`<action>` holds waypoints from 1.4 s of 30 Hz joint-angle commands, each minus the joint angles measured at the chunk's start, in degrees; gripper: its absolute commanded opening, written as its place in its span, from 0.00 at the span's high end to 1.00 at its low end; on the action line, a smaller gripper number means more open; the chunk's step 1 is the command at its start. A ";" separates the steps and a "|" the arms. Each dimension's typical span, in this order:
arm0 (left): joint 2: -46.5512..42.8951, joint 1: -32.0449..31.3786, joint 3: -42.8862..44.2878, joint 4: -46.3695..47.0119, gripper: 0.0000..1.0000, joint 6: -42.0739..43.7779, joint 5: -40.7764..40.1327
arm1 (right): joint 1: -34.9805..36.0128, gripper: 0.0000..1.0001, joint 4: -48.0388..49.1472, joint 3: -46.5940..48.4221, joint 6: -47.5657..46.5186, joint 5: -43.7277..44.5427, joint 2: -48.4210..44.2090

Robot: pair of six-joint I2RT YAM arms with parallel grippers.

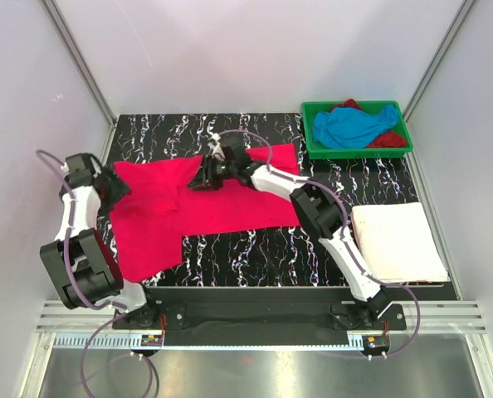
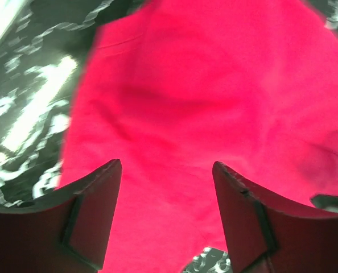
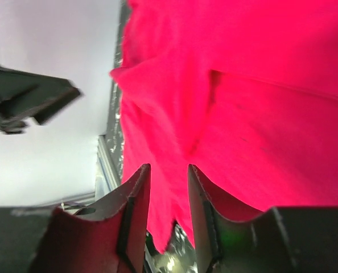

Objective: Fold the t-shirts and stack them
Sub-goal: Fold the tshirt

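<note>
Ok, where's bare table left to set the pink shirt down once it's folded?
Best bare patch: the black marbled table between the spread hot pink t-shirt and the near edge. A smaller one lies between the green plastic tray and the folded white t-shirt. The left and middle are crowded: cloth, plus the right arm reaching across.

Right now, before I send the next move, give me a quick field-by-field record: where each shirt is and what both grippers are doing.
pink shirt: spread unfolded on the table, creased
white shirt: folded, near right of table
blue shirt: crumpled in green tray, far right
dark red shirt: in tray, mostly under the blue one
left gripper: open over pink shirt's left part, holding nothing
right gripper: at pink shirt's far edge, jaws slightly apart, grip unclear
</note>
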 commanded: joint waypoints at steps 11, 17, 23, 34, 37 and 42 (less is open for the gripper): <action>2.44 8.39 -5.13 6.87 0.18 9.39 6.78 | 6.56 0.56 1.17 7.92 4.64 -0.64 6.74; 6.84 8.65 -3.19 6.43 0.20 12.82 10.03 | 6.64 0.57 -1.03 6.79 3.58 0.68 6.66; 8.51 8.65 -3.80 8.97 0.21 13.70 14.07 | 6.64 0.57 -2.08 5.29 1.82 1.47 5.43; 12.82 8.65 -0.99 10.65 0.27 14.50 16.62 | 6.56 0.57 -4.46 5.37 1.21 1.38 5.60; 13.61 8.65 -0.20 11.09 0.28 13.79 18.03 | 6.56 0.57 -4.73 5.02 0.86 2.00 5.51; 13.53 8.65 -0.02 10.03 0.29 14.06 18.47 | 6.56 0.57 -5.43 6.16 1.12 2.35 6.30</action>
